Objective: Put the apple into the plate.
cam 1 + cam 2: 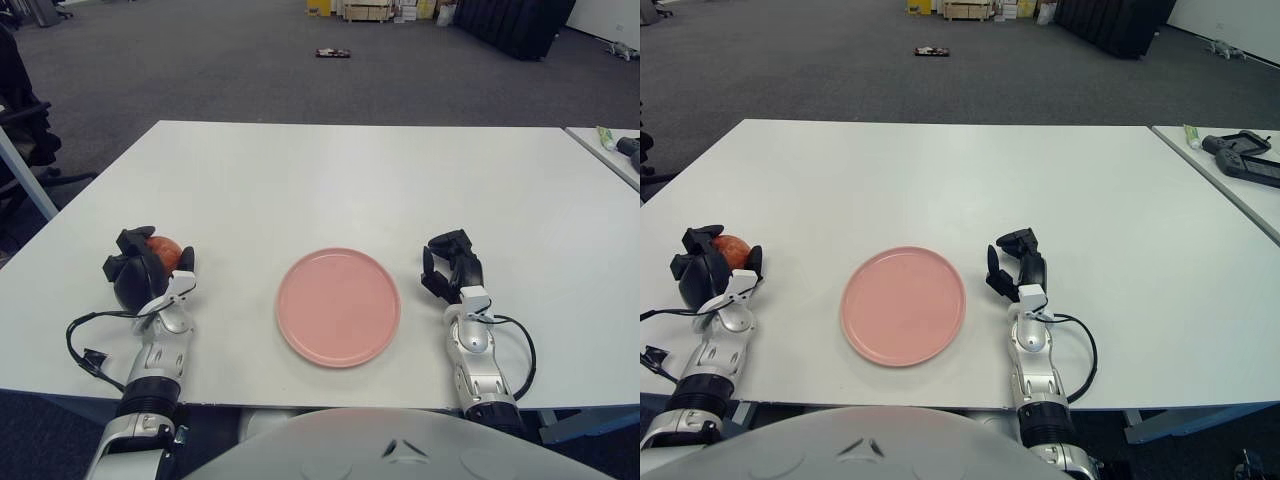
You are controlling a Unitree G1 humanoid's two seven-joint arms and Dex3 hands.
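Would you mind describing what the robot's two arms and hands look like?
Both forearms are silver-grey metal cylinders with a dark ribbed band nearer the elbow. Each robot hand, the left and the right, is black with three chunky fingers and joins the arm at a white wrist piece. A thin black cable loops out beside each forearm.
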